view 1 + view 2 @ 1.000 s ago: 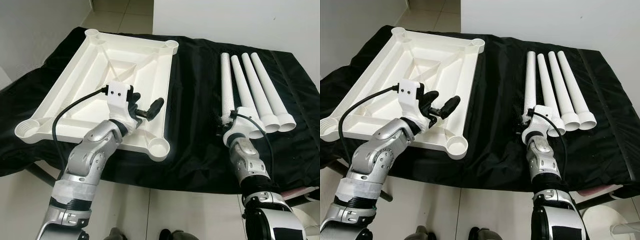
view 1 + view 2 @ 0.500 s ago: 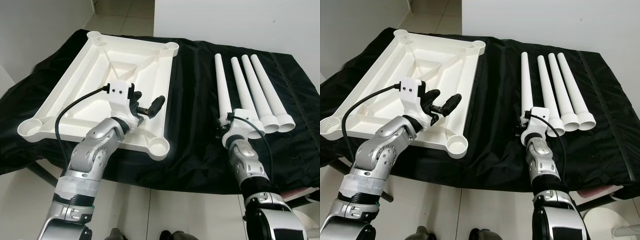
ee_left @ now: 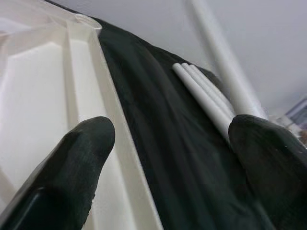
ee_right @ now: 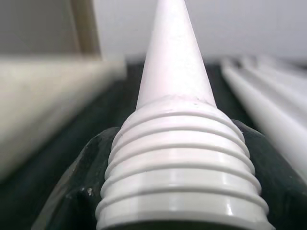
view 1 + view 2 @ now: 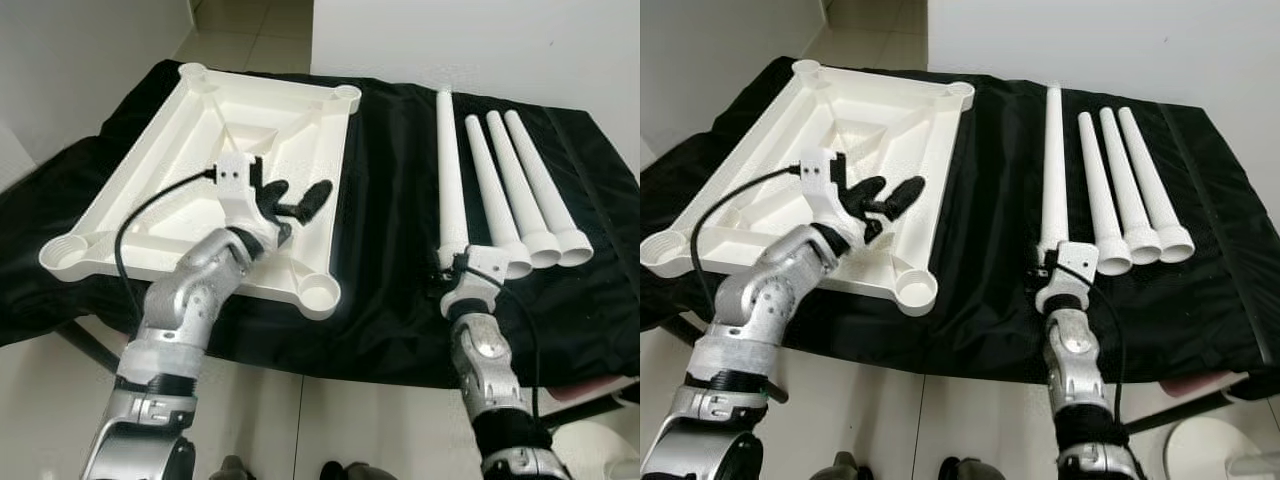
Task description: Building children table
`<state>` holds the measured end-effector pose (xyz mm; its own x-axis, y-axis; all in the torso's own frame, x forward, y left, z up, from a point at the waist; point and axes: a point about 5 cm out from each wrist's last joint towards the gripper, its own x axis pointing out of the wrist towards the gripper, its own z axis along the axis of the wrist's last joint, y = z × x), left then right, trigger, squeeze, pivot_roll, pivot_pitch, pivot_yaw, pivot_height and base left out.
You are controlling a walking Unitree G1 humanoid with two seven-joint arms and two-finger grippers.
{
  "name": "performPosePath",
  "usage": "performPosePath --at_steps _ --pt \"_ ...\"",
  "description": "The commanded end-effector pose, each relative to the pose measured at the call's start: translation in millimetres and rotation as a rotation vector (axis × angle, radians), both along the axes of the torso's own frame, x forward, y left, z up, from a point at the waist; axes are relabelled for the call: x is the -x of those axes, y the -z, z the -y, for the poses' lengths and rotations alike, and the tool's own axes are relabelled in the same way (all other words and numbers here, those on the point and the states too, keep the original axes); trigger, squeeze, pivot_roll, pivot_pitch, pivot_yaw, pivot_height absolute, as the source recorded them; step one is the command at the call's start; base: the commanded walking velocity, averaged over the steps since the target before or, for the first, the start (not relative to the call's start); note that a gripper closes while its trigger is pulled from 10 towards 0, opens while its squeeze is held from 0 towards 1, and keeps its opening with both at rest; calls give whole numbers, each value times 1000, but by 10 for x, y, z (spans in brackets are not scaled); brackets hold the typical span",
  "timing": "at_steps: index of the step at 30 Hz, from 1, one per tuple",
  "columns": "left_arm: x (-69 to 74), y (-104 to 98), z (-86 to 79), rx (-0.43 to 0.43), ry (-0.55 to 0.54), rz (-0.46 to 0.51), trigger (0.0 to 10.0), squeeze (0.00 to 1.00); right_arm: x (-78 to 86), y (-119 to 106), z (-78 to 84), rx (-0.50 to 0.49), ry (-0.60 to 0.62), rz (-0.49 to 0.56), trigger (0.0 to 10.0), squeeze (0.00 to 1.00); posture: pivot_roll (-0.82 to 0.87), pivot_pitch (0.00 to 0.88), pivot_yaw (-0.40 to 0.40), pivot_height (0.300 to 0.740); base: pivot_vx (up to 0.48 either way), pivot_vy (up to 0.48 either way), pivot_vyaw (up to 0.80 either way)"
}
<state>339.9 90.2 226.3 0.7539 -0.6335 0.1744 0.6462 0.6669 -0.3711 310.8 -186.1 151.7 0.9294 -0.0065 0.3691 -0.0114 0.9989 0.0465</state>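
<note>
**One leg gripped at its threaded end, three left on the cloth**

Four white table legs are seen in the right half of the left eye view. One leg (image 5: 447,170) is held by the right gripper (image 5: 452,266) at its wide near end and points away toward the top of the frame; the other three legs (image 5: 520,190) lie side by side on the black cloth (image 5: 385,220), just to its right. The white tabletop (image 5: 200,180) lies upside down across the upper left, a round socket (image 5: 320,293) showing at its near corner toward the lower centre. The left gripper (image 5: 290,205) hovers over the tabletop's right edge, its fingers spread and nothing between them.

The right eye view shows the same layout, with the held leg (image 5: 1052,160) standing apart from the three resting ones.

In the left wrist view, two black fingertips (image 3: 76,158) are set wide apart at the lower corners, with the tabletop's rim (image 3: 120,124) on the left and the legs lying in the upper right.

In the right wrist view, the leg's ribbed threaded end (image 4: 180,153) is seen clamped between the black fingers (image 4: 84,191), the shaft tapering toward the top.

The leg is judged light, stiff, hollow plastic, smooth and likely slippery along its shaft; a grip at the thick end just behind the threads is advised, the threads being left free for the socket.
</note>
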Motion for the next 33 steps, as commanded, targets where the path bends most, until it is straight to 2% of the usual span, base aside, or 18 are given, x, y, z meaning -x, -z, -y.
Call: performPosePath --at_steps 1,3,5,8,9,14,15,16,18,28,30,33 --pt "22 -23 90 44 154 -30 10000 0 57 -133 -29 -17 -51 94 10000 0 -30 43 -29 740 0 0 0" --pt "22 -23 90 44 154 -30 10000 0 57 -133 -29 -17 -51 94 10000 0 -30 43 -29 740 0 0 0" --pt "6 -41 144 86 213 -90 10000 0 91 -208 -94 8 -104 139 10000 0 -37 32 -17 740 0 0 0" --pt "-15 -50 177 116 238 -121 10000 0 103 -225 -152 35 -141 150 10000 0 -42 22 -12 740 0 0 0" --pt "-37 -84 236 165 286 -160 10000 0 119 -244 -264 79 -209 160 10000 0 -47 20 -13 740 0 0 0" --pt "-67 -155 269 206 315 -166 10000 0 164 -261 -417 109 -321 162 10000 0 -54 10 -16 740 0 0 0" --pt "-86 -179 276 209 315 -157 10000 0 191 -252 -496 137 -377 158 10000 0 -56 1 -20 740 0 0 0" --pt "-86 -179 276 209 315 -157 10000 0 191 -252 -496 137 -377 158 10000 0 -56 1 -20 740 0 0 0" --pt "-108 -223 289 213 324 -145 10000 0 244 -226 -594 177 -461 150 10000 0 -57 0 -23 740 0 0 0" --pt "-198 -353 268 235 317 -138 10000 0 313 -160 -638 235 -545 126 10000 0 -52 0 -27 740 0 0 0" --pt "-250 -494 183 275 319 -111 10000 0 350 -81 -638 264 -570 97 10000 0 -52 0 -23 740 0 0 0" --pt "-268 -552 126 288 319 -93 10000 0 361 -45 -626 260 -564 81 10000 0 -53 0 -22 740 0 0 0"
